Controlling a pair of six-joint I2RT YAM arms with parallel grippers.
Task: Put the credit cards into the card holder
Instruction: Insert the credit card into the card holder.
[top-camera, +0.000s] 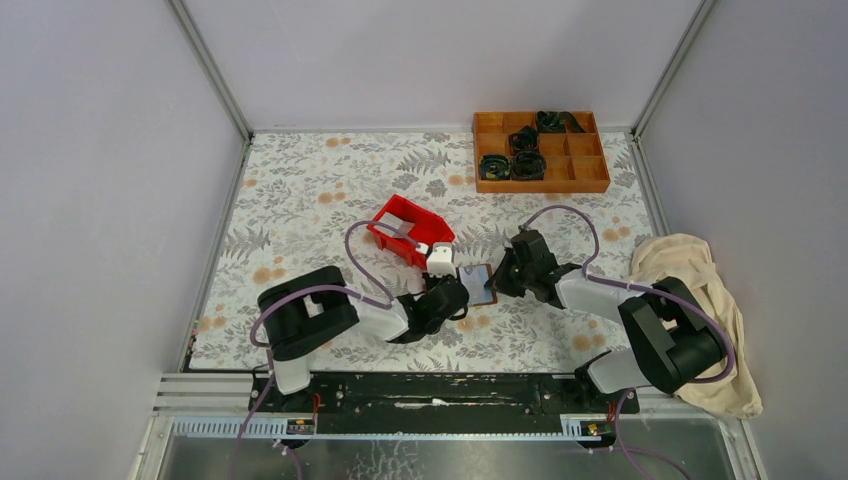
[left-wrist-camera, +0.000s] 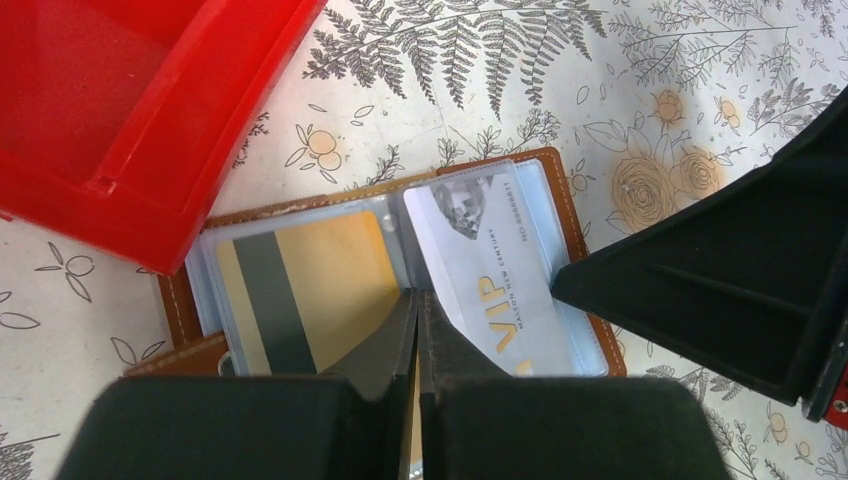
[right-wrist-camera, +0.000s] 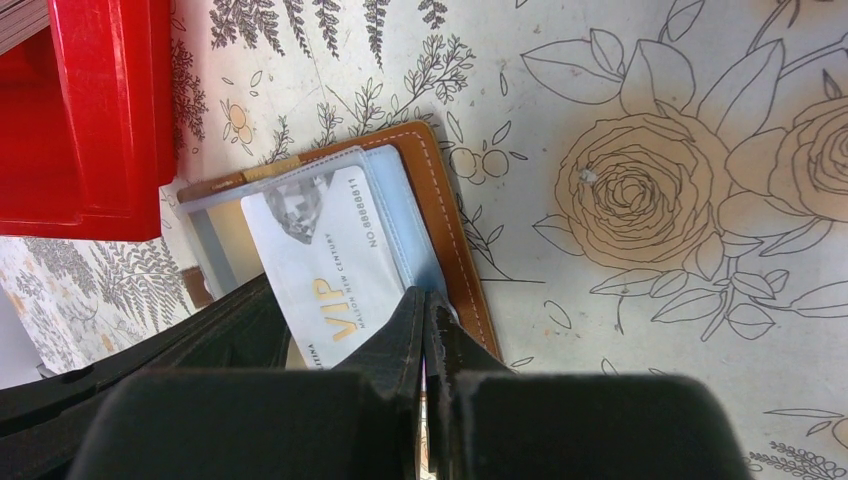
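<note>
On the white card (right-wrist-camera: 325, 250), large gold capitals: "VIP". Just beside these, in small grey print along the same direction: "MAISON NEW CENTURY", first word not quite sharp. Near the card's long edge, in small grey characters: "NO.8888811", the digits too fine to be sure of. At the card's lower end, a partly hidden word ending "TINA". From the left wrist view, the same "VIP" and number line.
</note>
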